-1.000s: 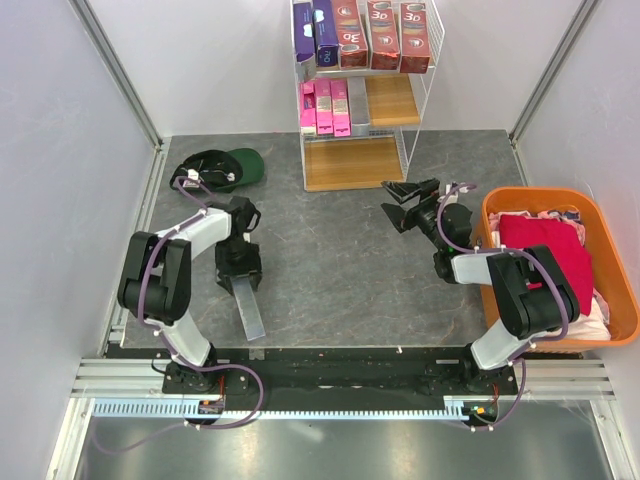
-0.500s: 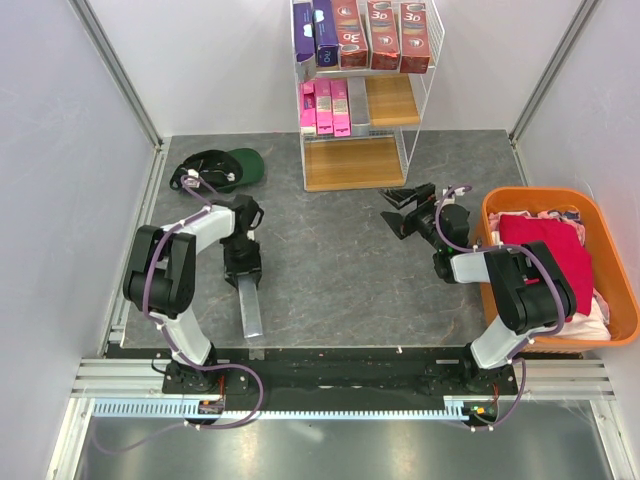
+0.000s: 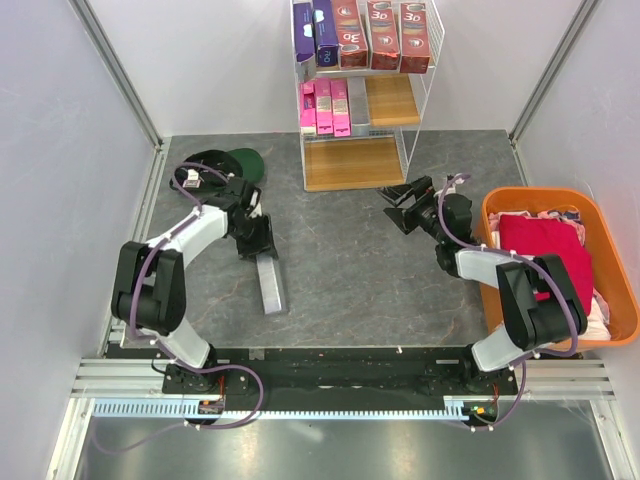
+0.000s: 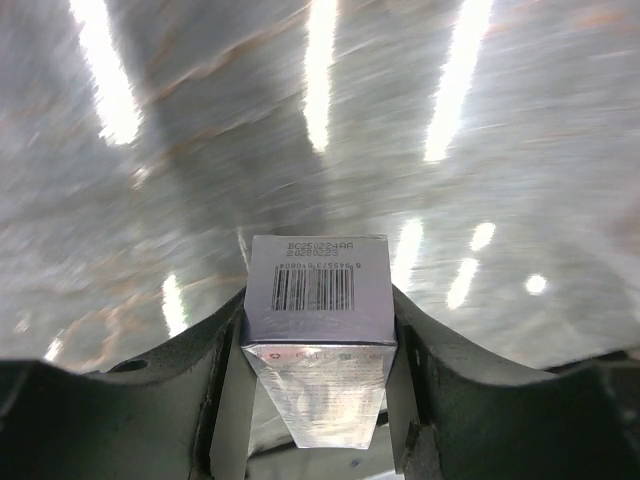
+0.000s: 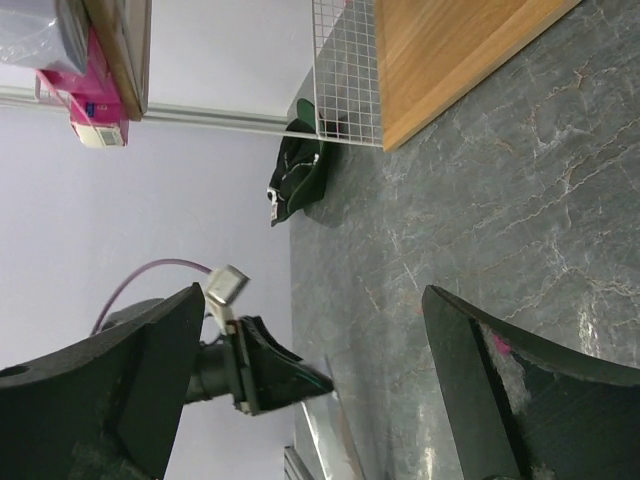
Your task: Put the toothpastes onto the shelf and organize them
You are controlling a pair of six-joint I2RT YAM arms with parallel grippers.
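My left gripper (image 3: 261, 248) is shut on one end of a silver-grey toothpaste carton (image 3: 270, 285), which slants down toward the near edge, left of centre. In the left wrist view the carton (image 4: 320, 290), barcode end outward, sits clamped between both fingers (image 4: 222, 350). The shelf (image 3: 364, 90) stands at the back. Its top board carries purple cartons (image 3: 315, 35) and dark red cartons (image 3: 385, 35); the middle board holds pink cartons (image 3: 325, 105) and a silver one (image 3: 358, 105). My right gripper (image 3: 404, 207) hovers open and empty right of the shelf's bottom board (image 5: 450, 50).
A green cap (image 3: 225, 165) lies at the back left, behind the left arm. An orange basket (image 3: 615, 265) with red and pink cloth stands on the right. The right wrist view shows the cap (image 5: 300, 170) and the left arm's gripper (image 5: 265, 375).
My left gripper has closed on the silver-grey carton and carried it up and to the right, swinging it. The right gripper has barely moved.
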